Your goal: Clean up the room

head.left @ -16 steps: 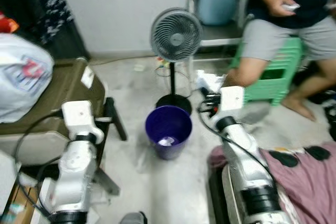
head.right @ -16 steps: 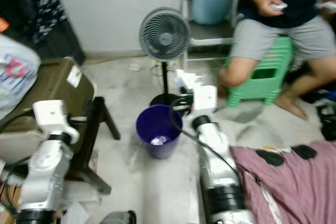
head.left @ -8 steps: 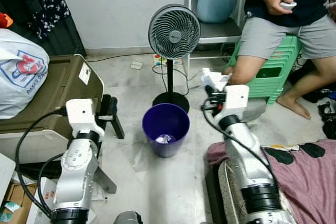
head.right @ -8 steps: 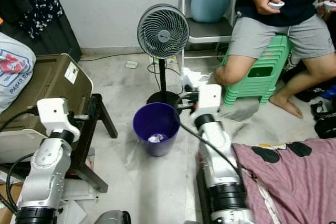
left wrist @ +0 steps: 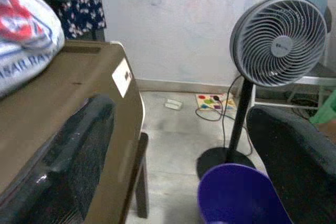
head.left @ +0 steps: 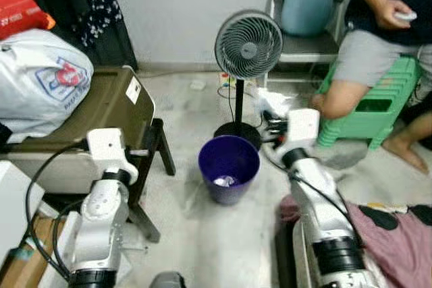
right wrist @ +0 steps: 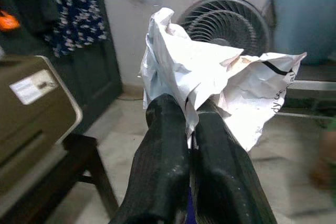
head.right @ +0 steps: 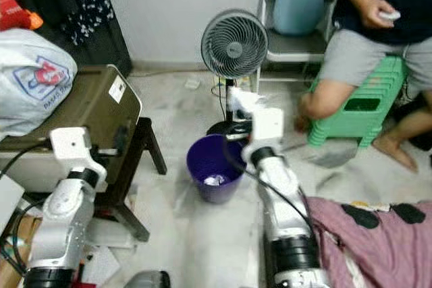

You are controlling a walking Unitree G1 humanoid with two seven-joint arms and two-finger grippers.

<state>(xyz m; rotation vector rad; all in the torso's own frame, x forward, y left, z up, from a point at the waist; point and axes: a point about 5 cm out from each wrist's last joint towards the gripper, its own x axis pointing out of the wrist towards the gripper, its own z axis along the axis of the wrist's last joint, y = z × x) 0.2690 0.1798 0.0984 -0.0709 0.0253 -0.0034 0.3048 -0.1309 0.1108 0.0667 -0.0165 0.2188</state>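
Right wrist view: the right gripper point(right wrist: 190, 129) has its fingers clamped on crumpled white paper point(right wrist: 210, 82).
Change: the camera has turned slightly left; the paper is held as before.
Paper: just beside the purple bin point(head.left: 229, 168), below the fan.
Left gripper point(left wrist: 178, 145): fingers apart, in front of the brown case.

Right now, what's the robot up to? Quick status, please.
Right gripper shut on crumpled paper, near purple bin. Left gripper open, idle. Fan stands just behind bin.
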